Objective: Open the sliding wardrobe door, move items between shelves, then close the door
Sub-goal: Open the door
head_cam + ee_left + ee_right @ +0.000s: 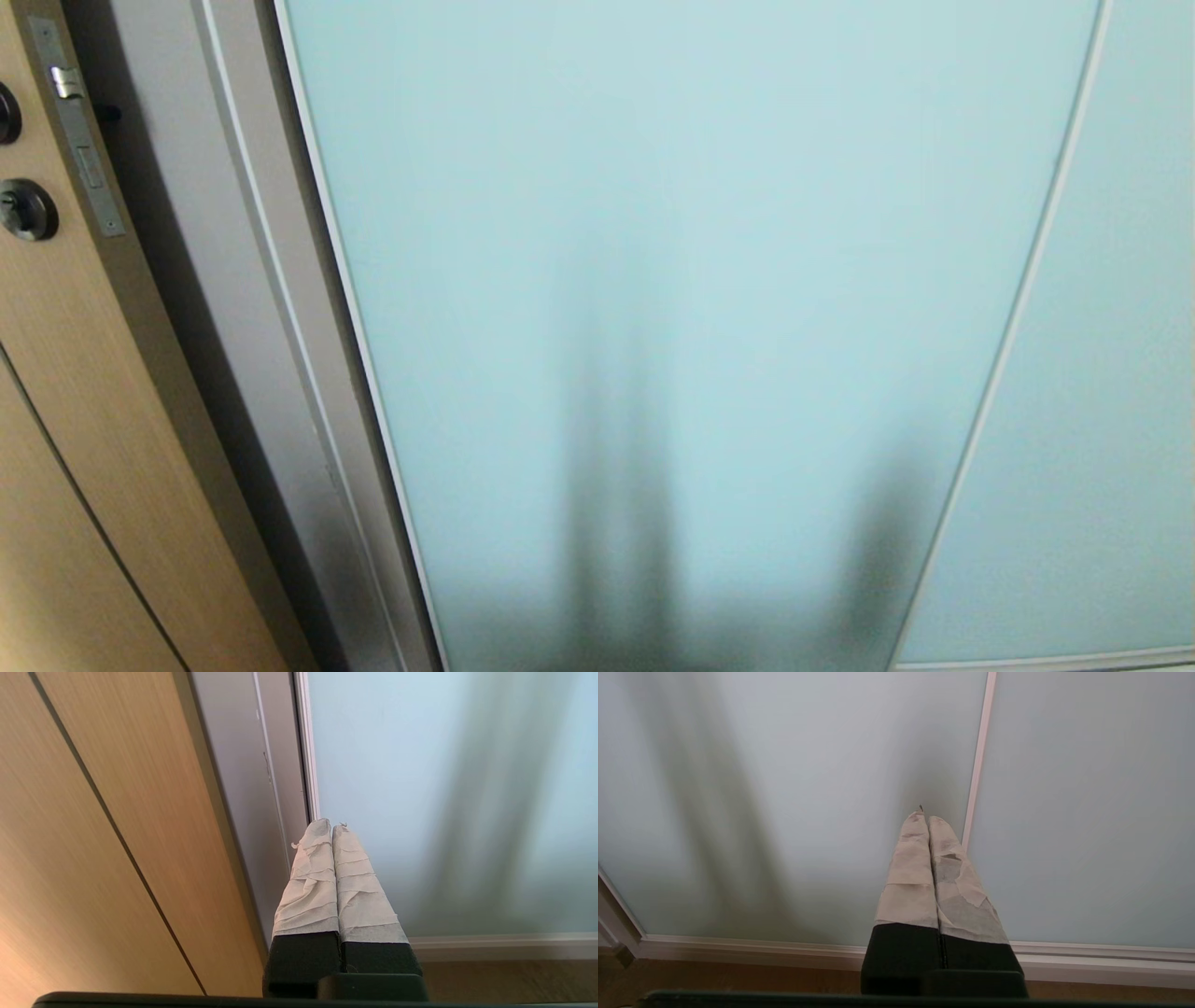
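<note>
The sliding wardrobe door (691,280) fills the head view as a frosted pale blue-green glass panel with a thin silver frame, and it stands closed. Dark blurred shadows fall across its lower part. My left gripper (331,826) is shut with nothing in it, its taped fingertips pointing at the door's left frame edge (309,765). My right gripper (927,819) is shut and empty too, in front of the glass (784,788) beside a vertical frame strip (978,765). The items and the shelves are hidden behind the door. Neither arm shows in the head view.
A tan wooden door (65,392) with black lock fittings (26,210) stands to the left, past a grey wardrobe jamb (233,308). A second glass panel (1102,373) lies to the right. The bottom rail (738,947) and wooden floor (714,975) run below.
</note>
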Controlling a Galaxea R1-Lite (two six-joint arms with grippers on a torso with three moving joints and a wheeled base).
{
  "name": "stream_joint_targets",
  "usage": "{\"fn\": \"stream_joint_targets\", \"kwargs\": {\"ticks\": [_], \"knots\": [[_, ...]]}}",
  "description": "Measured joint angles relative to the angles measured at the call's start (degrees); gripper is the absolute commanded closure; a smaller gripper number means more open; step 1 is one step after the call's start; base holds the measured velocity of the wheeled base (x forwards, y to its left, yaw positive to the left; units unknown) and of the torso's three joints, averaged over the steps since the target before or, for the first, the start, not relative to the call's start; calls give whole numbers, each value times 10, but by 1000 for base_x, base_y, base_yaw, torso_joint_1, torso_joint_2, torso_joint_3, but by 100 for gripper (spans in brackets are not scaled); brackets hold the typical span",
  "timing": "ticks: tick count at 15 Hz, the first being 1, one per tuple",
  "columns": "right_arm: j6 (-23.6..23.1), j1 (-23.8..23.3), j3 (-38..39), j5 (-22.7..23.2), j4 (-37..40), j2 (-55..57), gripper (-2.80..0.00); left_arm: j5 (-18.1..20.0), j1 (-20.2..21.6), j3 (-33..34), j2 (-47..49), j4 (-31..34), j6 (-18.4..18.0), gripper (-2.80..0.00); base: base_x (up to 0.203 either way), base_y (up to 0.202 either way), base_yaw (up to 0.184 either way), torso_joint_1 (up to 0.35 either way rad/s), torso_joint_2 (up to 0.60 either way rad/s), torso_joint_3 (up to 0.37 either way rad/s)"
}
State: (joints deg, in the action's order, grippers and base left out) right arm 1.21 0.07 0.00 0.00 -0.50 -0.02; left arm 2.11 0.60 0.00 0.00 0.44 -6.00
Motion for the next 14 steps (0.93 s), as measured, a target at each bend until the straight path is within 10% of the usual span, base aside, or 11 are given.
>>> {"fn": "stream_joint_targets", "kwargs": {"ticks": [14], "knots": [[0, 0, 0, 0, 0, 0, 0, -9, 0, -70, 48, 10, -11, 0, 0, 0, 0, 0, 0, 0]]}}
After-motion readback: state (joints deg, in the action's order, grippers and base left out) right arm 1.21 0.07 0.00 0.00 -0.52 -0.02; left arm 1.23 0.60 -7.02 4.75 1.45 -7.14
